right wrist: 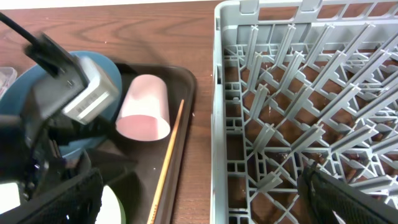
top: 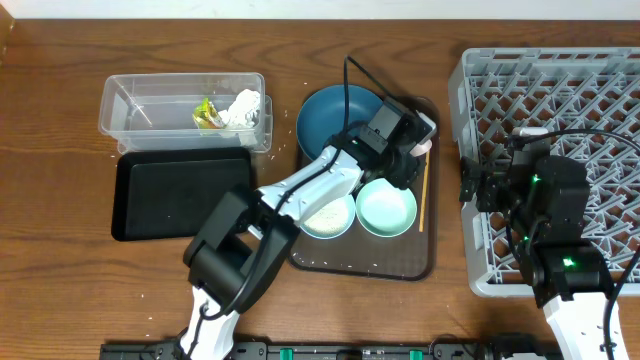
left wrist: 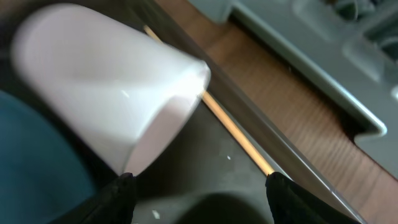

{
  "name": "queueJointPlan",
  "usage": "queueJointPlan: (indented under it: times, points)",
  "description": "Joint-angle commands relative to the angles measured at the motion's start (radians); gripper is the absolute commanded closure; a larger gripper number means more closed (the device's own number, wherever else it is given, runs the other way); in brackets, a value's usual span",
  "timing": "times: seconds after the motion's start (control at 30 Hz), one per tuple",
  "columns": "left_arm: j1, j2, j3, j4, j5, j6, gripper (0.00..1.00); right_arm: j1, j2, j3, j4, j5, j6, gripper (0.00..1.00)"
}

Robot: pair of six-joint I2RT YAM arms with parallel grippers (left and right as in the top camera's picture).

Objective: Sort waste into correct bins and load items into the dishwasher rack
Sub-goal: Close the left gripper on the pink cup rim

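The pinkish-white cup (top: 427,141) lies on its side on the brown serving tray, next to the dark-blue bowl-plate (top: 330,118). My left gripper (top: 410,152) is open just short of the cup (left wrist: 112,93), touching nothing (left wrist: 199,199). The chopstick (top: 422,195) lies along the tray's right edge (left wrist: 236,134). One mint bowl (top: 327,215) holds rice; the other (top: 386,208) is bare. My right gripper (top: 478,187) is open and empty (right wrist: 205,208) over the left edge of the grey rack (top: 560,80). The cup (right wrist: 144,109) also shows in the right wrist view.
The clear tub (top: 150,100) at back left holds white napkins (top: 243,106) and the yellow-green wrapper (top: 207,114). The black tray (top: 170,195) lies in front of it. The brown serving tray (top: 360,265) sits mid-table. A strip of bare table separates it from the rack (right wrist: 298,93).
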Motion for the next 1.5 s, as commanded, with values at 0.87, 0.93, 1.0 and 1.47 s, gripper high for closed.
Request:
queueJointPlan:
  times: [0.87,0.93,1.0,1.47]
  points:
    - [-0.002,-0.037,0.006,0.155,-0.229,0.317,0.31,0.001,-0.125,0.023,-0.029,0.164,0.058,0.01]
    - [-0.002,-0.031,0.006,0.179,-0.233,0.317,0.31,0.001,-0.142,0.023,-0.042,0.176,0.058,0.01]
    - [-0.002,-0.019,0.006,0.195,-0.243,0.320,0.28,0.001,-0.149,0.023,-0.045,0.176,0.058,0.01]
    - [-0.054,0.045,0.004,0.207,-0.262,0.467,0.23,0.001,-0.150,0.023,-0.045,0.176,0.057,0.01]
